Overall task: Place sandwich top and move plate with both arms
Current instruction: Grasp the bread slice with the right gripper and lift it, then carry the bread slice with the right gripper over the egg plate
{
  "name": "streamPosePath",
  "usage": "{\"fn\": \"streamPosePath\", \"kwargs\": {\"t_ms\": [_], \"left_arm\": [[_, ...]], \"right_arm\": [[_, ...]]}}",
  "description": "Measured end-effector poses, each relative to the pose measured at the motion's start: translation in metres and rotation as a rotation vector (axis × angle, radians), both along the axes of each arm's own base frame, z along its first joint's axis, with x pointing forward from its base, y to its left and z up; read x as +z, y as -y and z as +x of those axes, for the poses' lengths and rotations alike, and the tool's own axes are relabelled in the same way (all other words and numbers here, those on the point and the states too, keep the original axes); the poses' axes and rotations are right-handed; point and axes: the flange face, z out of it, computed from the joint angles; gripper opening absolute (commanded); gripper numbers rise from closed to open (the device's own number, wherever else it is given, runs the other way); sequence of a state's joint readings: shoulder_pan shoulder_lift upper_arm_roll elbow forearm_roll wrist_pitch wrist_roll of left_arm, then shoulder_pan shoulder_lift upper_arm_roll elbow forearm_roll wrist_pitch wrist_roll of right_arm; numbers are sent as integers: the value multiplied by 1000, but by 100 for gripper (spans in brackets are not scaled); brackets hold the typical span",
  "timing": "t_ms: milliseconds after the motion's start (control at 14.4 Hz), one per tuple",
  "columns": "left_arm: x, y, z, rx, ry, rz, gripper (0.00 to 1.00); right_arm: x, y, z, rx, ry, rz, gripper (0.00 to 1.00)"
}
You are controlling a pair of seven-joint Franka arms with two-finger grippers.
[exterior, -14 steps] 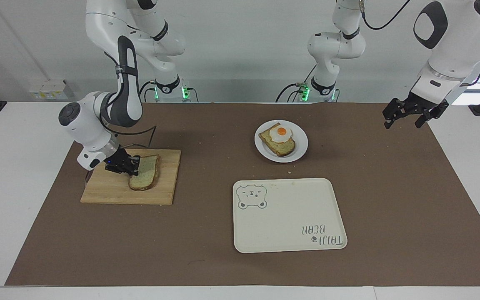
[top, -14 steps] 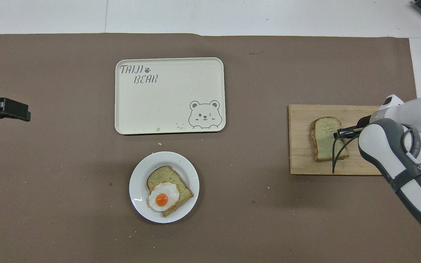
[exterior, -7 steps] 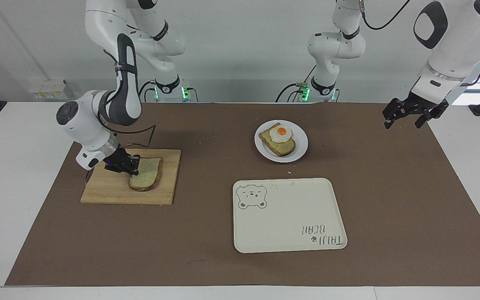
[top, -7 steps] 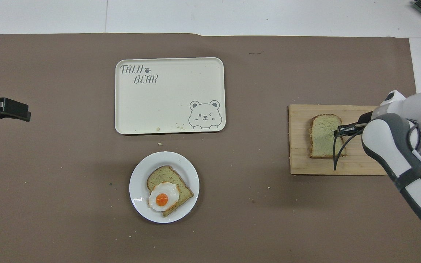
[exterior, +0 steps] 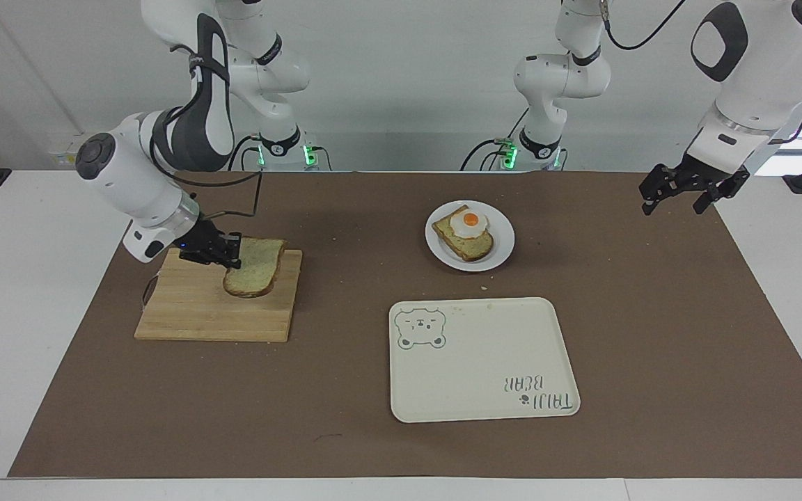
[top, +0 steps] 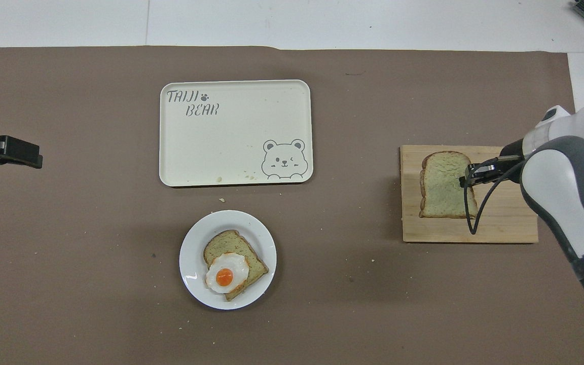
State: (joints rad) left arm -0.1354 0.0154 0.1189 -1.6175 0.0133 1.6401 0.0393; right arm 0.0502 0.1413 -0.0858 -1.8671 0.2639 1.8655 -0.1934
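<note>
The sandwich top [exterior: 260, 267] [top: 441, 186], a pale bread slice with a brown crust, hangs level just above the wooden cutting board [exterior: 199, 314] [top: 500, 224]. My right gripper [exterior: 232, 256] [top: 467, 178] is shut on one edge of the slice. The white plate [exterior: 503, 249] [top: 190, 274] sits mid-table, nearer the robots than the tray, and carries a toast slice with a fried egg [exterior: 470, 221] [top: 224, 276]. My left gripper [exterior: 672, 204] [top: 32, 156] waits open and holding nothing, in the air over the mat's edge at the left arm's end.
A cream rectangular bear tray [exterior: 484, 362] [top: 236, 147] lies farther from the robots than the plate. The cutting board rests at the right arm's end of the brown mat [exterior: 651, 334]. A few crumbs dot the mat around the plate.
My right gripper has lifted the bread slice off the board and levelled it, carrying it slightly away from the robots. The left arm, plate and tray have not moved.
</note>
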Motion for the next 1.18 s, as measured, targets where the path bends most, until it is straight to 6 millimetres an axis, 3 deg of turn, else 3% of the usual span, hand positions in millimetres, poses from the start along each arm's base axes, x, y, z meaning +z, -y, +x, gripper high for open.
{"fn": "streamPosePath", "kwargs": {"t_ms": [278,487,696,904,1183], "left_arm": [[0,0,0,0,0,0,100],[0,0,0,0,0,0,100],[0,0,0,0,0,0,100],[0,0,0,0,0,0,100],[0,0,0,0,0,0,100]], "right_arm": [[14,-103,-6,-21,-36,-24,0],[16,-192,-28,-23,-72,-23,0],[15,-267,-51,-54,-78,1,0],[2,-331,-73,-41,-61,37,0],[-29,-402,-103,27,-28,67,0]]}}
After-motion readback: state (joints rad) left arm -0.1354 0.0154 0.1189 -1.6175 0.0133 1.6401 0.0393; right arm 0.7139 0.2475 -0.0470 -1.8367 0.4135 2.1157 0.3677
